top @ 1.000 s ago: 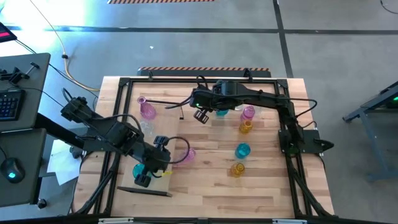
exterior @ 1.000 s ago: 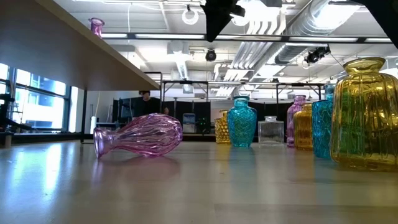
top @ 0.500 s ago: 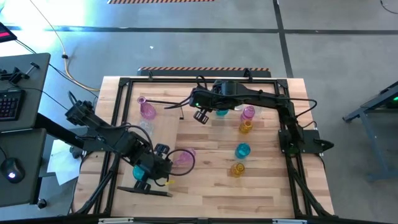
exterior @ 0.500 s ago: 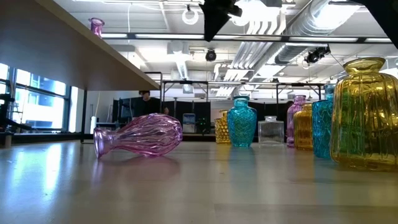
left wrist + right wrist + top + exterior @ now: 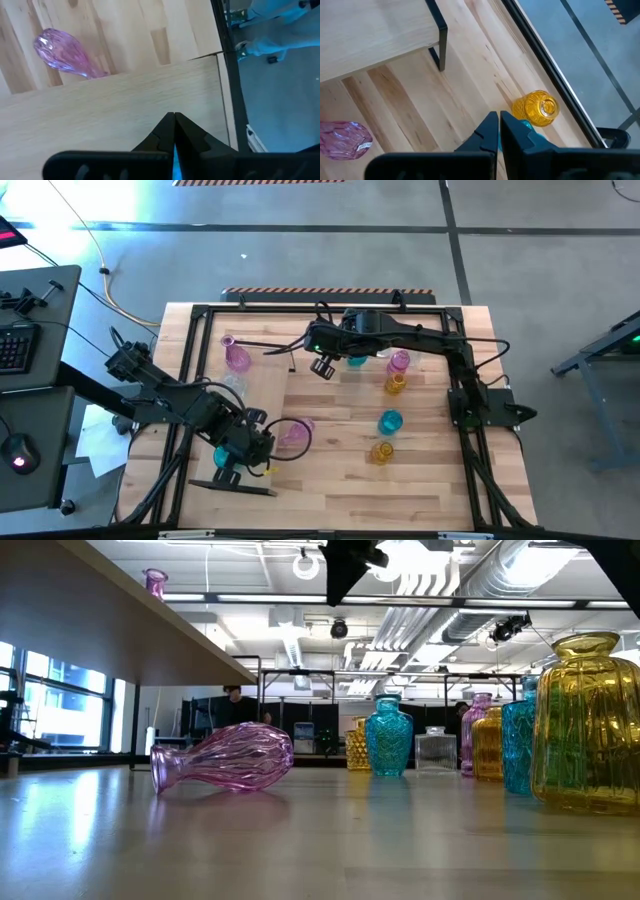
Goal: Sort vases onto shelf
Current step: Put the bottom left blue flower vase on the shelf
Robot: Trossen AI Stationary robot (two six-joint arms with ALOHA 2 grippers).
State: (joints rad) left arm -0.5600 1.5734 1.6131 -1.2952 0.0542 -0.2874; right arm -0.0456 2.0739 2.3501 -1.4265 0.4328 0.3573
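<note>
The shelf (image 5: 262, 395) is a raised light-wood board along the table's left. On it stand a pink vase (image 5: 237, 358), a clear one (image 5: 234, 385) and, at the near end, a teal vase (image 5: 221, 455). My left gripper (image 5: 238, 458) hangs shut over that near end, pointing steeply down, right beside the teal vase. Another pink vase (image 5: 62, 47) lies on its side on the table by the shelf's right edge. My right gripper (image 5: 322, 367) hovers shut near the shelf's far end, above a small yellow vase (image 5: 536, 109). My left gripper is shut, with only a thin teal sliver (image 5: 175, 165) showing behind its fingers. The gripper's own body hides the teal vase, so I cannot tell whether it touches it.
On the table's right half stand a pink vase (image 5: 398, 361), an amber one (image 5: 395, 384), a teal one (image 5: 389, 421) and a yellow one (image 5: 381, 451). A further teal vase (image 5: 355, 361) sits under my right arm. A dark metal frame (image 5: 190, 380) borders the table.
My left gripper has sunk a little toward the shelf's near end and tipped more steeply downward. The vases stay where they were.
</note>
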